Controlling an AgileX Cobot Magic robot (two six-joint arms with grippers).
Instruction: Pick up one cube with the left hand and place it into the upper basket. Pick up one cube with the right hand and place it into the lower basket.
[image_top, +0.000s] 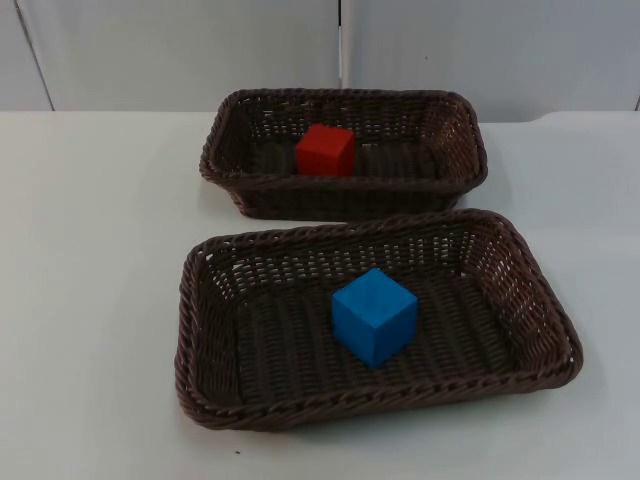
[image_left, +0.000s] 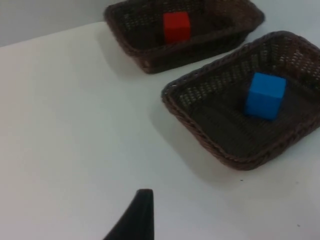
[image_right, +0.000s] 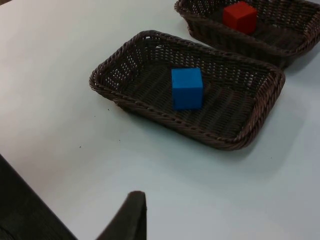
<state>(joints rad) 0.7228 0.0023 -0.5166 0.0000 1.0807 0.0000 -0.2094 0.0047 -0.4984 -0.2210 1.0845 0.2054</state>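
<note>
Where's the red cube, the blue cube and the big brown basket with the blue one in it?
Red wooden cube (image_top: 325, 150), top view, front face.
Blue wooden cube (image_top: 373, 315), top view, its near corner edge.
Lower brown wicker basket (image_top: 380, 402), top view, near rim.

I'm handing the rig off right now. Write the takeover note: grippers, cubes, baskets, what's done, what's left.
Left gripper: one black fingertip over bare white table, away from the baskets, holding nothing that I can see.
Right gripper: same, fingertip over bare table.
Red cube sits inside the upper basket.
Blue cube sits inside the lower basket.
Done: both placements appear complete.
Left: nothing apparent on the table to pick; confirm and end the run.
</note>
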